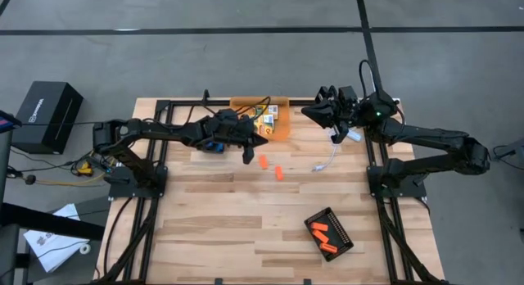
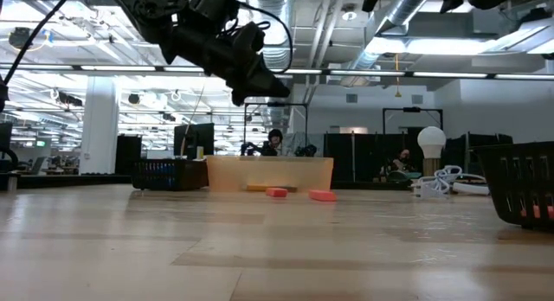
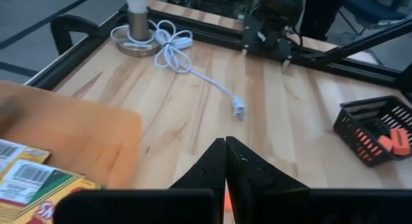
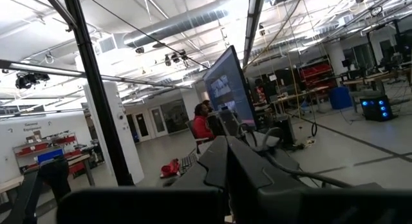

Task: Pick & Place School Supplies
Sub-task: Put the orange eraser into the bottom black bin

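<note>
My left gripper hangs shut and holds nothing, above the table just beside two orange sticks that lie flat on the wood. In the low view it is well clear of the sticks. Behind it stands a see-through orange bin with yellow-and-green crayon boxes inside. My right gripper is shut too, raised at the far right and pointing up into the room.
A black ridged tray with orange sticks in it sits near the front right. A white cable with a round bulb lies at the far right. A blue thing lies under my left arm.
</note>
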Available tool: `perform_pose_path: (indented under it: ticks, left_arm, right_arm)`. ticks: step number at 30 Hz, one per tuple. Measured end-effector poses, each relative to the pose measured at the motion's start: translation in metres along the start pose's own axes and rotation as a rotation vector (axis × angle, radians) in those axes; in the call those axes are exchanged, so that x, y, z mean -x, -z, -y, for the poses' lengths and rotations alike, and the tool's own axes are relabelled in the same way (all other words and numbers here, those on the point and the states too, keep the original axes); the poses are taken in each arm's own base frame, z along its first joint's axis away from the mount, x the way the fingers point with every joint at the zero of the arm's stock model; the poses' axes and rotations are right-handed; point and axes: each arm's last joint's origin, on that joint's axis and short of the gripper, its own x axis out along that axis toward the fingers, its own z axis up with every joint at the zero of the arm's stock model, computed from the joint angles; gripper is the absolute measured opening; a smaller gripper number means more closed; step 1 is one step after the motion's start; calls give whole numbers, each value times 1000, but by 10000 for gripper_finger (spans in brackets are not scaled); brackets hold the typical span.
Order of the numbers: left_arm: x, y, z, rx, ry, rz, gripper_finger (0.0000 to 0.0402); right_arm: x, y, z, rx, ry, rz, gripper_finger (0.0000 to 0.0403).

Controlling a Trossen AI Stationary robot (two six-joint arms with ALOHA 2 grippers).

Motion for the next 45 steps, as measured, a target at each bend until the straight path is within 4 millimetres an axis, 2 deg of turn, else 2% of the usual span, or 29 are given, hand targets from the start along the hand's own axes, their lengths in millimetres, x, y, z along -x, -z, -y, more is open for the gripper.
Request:
perform_pose_path:
  ticks: [3,8,14,19,22,30,45]
  left_arm:
    - [1,4,-3,-6,-7,-9,1]
    - [-2,24,-3,23,-7,-73,1]
    - [-16,60,-4,77,-8,-195,1]
    - [-29,77,-4,101,-7,-224,1]
    - [-37,81,-5,117,-4,-200,1]
    - [-47,101,-9,141,-15,-267,1]
    - [-51,108,-11,138,-32,-280,1]
  right_arm:
    - [0,0,0,-3,0,0,0]
    - [0,0,0,-21,0,0,0]
    - [0,0,0,-21,0,-1,0]
    - [0,0,0,-15,-5,3,0]
    - [0,0,0,-1,-7,3,0]
    - [0,-1,0,4,-11,2,0]
    - [0,0,-1,2,-24,-7,0]
